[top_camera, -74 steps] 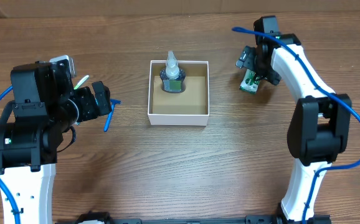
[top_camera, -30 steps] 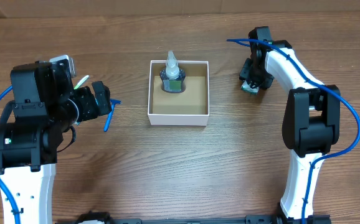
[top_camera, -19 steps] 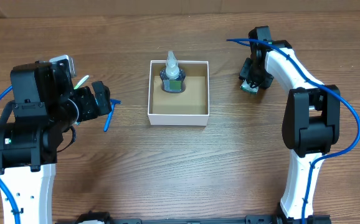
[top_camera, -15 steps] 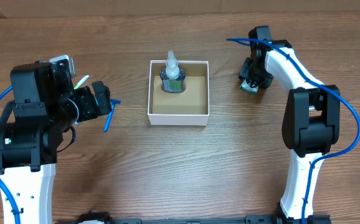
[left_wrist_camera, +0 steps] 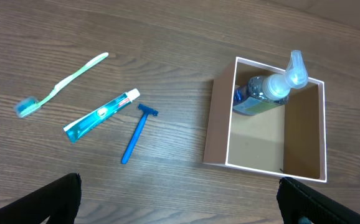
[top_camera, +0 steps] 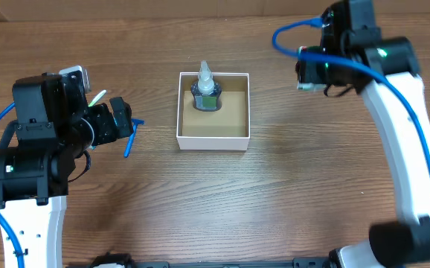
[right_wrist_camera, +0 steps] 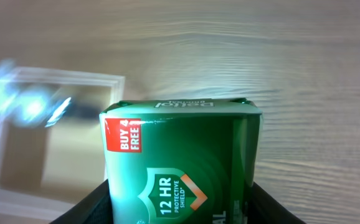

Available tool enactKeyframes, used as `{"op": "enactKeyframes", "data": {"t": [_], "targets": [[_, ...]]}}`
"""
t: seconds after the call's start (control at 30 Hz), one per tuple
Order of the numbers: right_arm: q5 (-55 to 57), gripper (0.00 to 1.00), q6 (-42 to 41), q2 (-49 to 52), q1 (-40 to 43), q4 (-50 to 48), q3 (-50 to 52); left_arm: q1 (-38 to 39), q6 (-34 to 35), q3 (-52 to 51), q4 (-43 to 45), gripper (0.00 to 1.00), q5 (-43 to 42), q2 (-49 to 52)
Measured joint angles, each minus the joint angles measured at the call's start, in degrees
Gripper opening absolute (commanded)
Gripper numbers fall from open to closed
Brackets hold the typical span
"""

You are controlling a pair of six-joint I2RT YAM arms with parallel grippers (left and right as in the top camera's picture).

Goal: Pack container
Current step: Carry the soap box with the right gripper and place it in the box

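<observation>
Your right fingers [right_wrist_camera: 93, 208] clamp a green packet [right_wrist_camera: 180, 162], its lower print cut off; left fingers [left_wrist_camera: 58, 202] gape wide. The white-walled, brown-floored container [top_camera: 228, 120] holds a bottle [top_camera: 206, 93].

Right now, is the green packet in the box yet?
Out. The right claw holds the green packet, off to the side of the container.

Green packet [right_wrist_camera: 183, 162], rt wrist view: red patch [right_wrist_camera: 122, 135] at its top-left reads "BUY 4 FREE 1", and the shield emblem [right_wrist_camera: 170, 199] below reads "12 HR PROTECTIVE SHIELD". Print along its top edge is upside down & not legible; letters at btm are cut off. Toothpaste tube [left_wrist_camera: 101, 115] on the counter has print too small to read.
</observation>
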State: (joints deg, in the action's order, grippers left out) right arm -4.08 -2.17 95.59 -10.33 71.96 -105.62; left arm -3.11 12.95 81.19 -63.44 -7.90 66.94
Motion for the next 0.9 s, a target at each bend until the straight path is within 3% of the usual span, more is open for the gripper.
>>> {"op": "enactKeyframes", "data": {"t": [0.13, 0.27, 0.5, 0.7, 0.9], "targets": [[-5.7, 0.11, 7.3, -2.8, -2.0, 2.7, -0.2, 0.0, 0.0, 0.0, 0.0, 1.0, 0.0, 0.0], [-7.9, 0.08, 8.0, -1.8, -5.7, -0.2, 0.8, 0.0, 0.0, 0.0, 0.0, 1.0, 0.0, 0.0], [-6.9, 0.04, -0.8, -1.4, -13.9, -9.4, 7.7, 0.0, 0.0, 0.0, 0.0, 1.0, 0.0, 0.0], [-4.5, 0.04, -10.4, -1.1, -14.3, -18.6, 15.8, 0.0, 0.0, 0.0, 0.0, 1.0, 0.0, 0.0], [-4.3, 0.04, -14.6, 0.5, -14.5, -24.8, 19.7, 0.0, 0.0, 0.0, 0.0, 1.0, 0.0, 0.0]]}}
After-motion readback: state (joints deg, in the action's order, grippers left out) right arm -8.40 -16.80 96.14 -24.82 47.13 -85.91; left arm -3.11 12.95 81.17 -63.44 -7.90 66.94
